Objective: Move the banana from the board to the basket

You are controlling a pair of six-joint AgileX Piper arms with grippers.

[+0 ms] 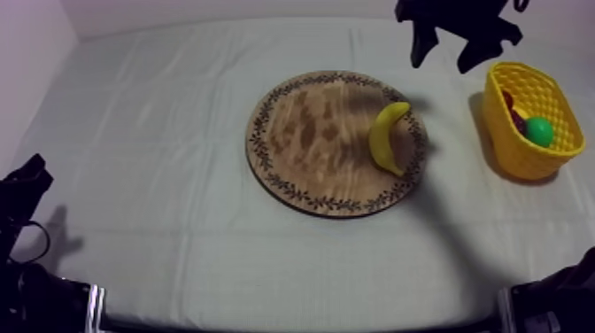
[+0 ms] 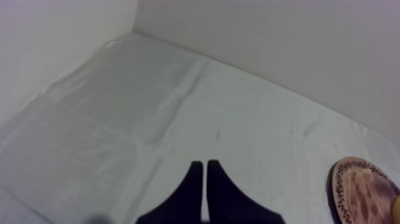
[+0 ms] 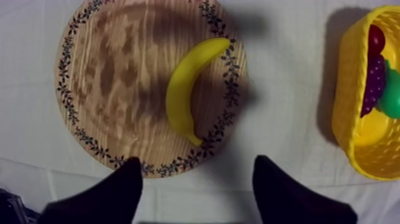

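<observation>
Right tool wide open and empty, high above the far side of the table, between wooden board and yellow basket. Left tool closed on nothing, low at its own side. For a good grasp: come down over the middle of the banana, straddle it across its width, close gently on the thickest part. Lies on the board's basket side, near the rim. Long axis from far rim toward near rim, a little slanted; hollow side toward the basket.
</observation>
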